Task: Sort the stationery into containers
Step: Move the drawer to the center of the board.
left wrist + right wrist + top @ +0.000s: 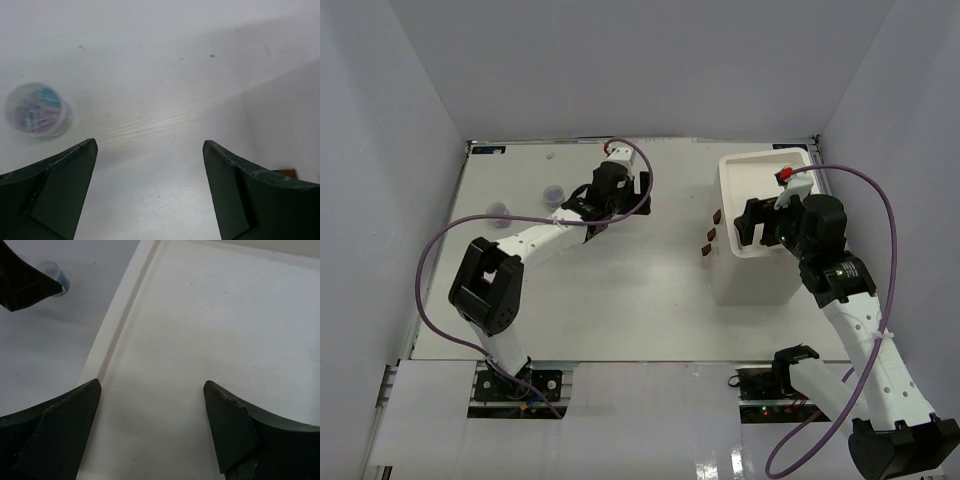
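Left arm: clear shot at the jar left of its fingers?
Probably yes. The left gripper is open, the jar stands alone on the bare table, and nothing lies between them. It sits off to the left of the jaws, so the arm would need to shift over first.

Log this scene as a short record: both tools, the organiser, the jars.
left tool: open, nothing between its fingers, over bare table
right tool: open, holding nothing, above the tray
organiser: white, on the table's right side, brown handles toward the left arm
tray: no item in the part seen
jar one: on the table, just left of the left tool, untouched
jar two: farther left, near the table's edge
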Tool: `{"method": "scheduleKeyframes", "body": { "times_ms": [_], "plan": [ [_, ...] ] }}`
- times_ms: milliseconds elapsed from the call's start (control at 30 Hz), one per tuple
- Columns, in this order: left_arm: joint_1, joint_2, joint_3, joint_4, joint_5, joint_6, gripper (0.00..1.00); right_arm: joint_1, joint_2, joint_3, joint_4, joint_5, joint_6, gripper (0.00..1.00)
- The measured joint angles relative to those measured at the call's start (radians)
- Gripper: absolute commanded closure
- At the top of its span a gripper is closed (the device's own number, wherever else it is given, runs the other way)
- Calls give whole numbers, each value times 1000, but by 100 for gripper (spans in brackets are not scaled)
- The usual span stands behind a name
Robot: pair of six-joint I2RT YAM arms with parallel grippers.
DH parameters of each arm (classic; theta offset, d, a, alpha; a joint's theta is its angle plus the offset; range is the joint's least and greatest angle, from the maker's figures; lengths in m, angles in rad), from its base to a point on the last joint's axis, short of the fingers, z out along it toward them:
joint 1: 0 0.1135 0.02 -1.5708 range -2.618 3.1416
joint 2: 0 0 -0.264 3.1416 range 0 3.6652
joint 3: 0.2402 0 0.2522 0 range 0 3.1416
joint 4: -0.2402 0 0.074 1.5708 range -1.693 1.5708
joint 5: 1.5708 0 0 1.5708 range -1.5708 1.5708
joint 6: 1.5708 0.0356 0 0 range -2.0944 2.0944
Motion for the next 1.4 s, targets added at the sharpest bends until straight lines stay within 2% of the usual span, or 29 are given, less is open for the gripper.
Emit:
{"method": "scheduleKeyframes", "body": {
  "times_ms": [100,367,633,900,1067,1267,1400],
  "plan": [
    [69,29,35,-66,-61,47,2,0,-5,0,-6,0,-3,10],
    [208,241,209,-159,-106,122,2,0,-23,0,-27,1,-15,10],
    [227,404,345,-209,-90,164,6,0,-42,0,-51,12,-22,10],
    [226,407,346,-237,-50,161,17,0,-50,0,-64,21,-23,10],
    [227,407,342,-239,-23,161,33,0,-51,0,-64,21,-23,10],
    [206,354,267,-223,17,162,37,0,-61,0,-75,24,-23,10],
    [133,277,172,-236,39,162,37,0,-66,0,-79,23,-23,10]
  ]
}}
